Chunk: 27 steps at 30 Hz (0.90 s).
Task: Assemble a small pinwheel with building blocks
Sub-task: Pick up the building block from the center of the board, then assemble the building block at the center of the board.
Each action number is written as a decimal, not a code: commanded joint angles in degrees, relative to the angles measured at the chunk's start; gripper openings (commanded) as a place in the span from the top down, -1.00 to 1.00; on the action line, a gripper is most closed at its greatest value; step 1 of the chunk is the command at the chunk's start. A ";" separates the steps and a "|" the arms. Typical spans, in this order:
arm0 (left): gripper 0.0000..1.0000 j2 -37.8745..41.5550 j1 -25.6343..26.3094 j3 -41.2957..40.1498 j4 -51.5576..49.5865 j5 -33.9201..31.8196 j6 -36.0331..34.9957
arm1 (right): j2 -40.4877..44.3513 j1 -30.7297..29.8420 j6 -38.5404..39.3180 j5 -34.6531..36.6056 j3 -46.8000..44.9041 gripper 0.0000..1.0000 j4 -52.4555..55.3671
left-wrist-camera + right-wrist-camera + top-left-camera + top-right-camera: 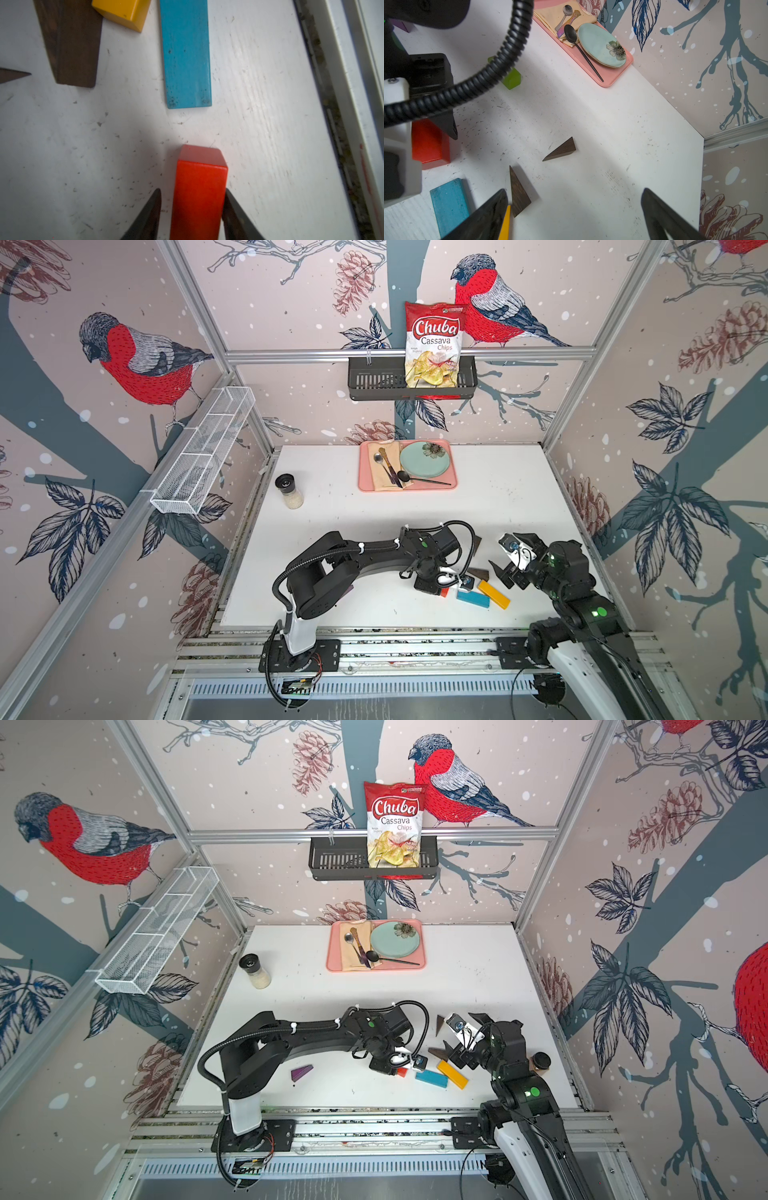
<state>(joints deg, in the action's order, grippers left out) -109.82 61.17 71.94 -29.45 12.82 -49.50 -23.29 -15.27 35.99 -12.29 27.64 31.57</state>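
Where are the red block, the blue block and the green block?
red block (199, 193): left wrist view, middle of its top face.
blue block (187, 54): left wrist view, middle of its flat top.
green block (513, 80): right wrist view, on its uncovered end.

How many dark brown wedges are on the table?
2. The nearer wedge lies beside the yellow bar. The farther wedge lies alone, toward the pink tray. The left arm may hide others.

Pink tray (452, 486) (plate (424, 464), spoons (404, 476)), chips bag (434, 344), jar (290, 492).
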 commanded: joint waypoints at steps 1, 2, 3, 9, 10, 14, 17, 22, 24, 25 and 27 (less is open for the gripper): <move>0.35 -1.32 0.05 1.74 -1.21 -0.68 0.83 | -0.50 -0.28 -0.11 0.03 0.57 -0.99 -0.52; 0.46 -1.60 0.06 2.12 -1.72 -0.77 1.15 | -0.67 -0.31 0.04 0.15 0.71 -0.99 -0.65; 0.54 -1.67 0.02 2.26 -1.96 -0.78 1.64 | -0.86 -0.42 -0.02 0.17 0.75 -0.99 -0.84; 0.64 0.82 -3.87 2.07 -1.08 0.61 5.98 | -2.99 -0.35 0.22 0.50 1.54 -0.99 -5.02; 0.65 1.04 -4.75 2.43 -1.36 0.68 6.60 | -3.47 -0.37 0.35 0.60 1.83 -0.99 -5.79; 0.69 2.45 -8.05 3.90 -2.10 -0.43 8.11 | -6.45 0.22 0.97 0.70 2.74 -0.99 -9.45; 0.67 2.29 -10.96 7.59 -4.07 -1.20 9.02 | -9.00 1.30 1.19 -0.29 3.59 -0.99 -11.79; 0.65 -0.01 -15.76 14.97 -6.64 -3.20 8.65 | -13.84 2.90 1.62 -2.07 5.66 -0.99 -14.41; 0.64 -0.95 -17.29 16.52 -6.33 -4.61 8.61 | -15.54 3.76 1.93 -2.54 6.56 -0.99 -15.32; 0.64 -1.37 -17.79 16.78 -5.79 -6.22 8.86 | -16.47 4.21 2.20 -2.81 7.01 -0.99 -15.69; 0.63 -2.77 -18.51 17.33 -6.06 -8.91 7.85 | -18.17 4.96 2.70 -3.58 7.89 -0.99 -16.30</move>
<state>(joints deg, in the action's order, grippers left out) -111.35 43.44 88.42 -33.67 7.68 -40.69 -39.97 -10.94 37.58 -13.96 34.39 18.50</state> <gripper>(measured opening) 0.314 0.995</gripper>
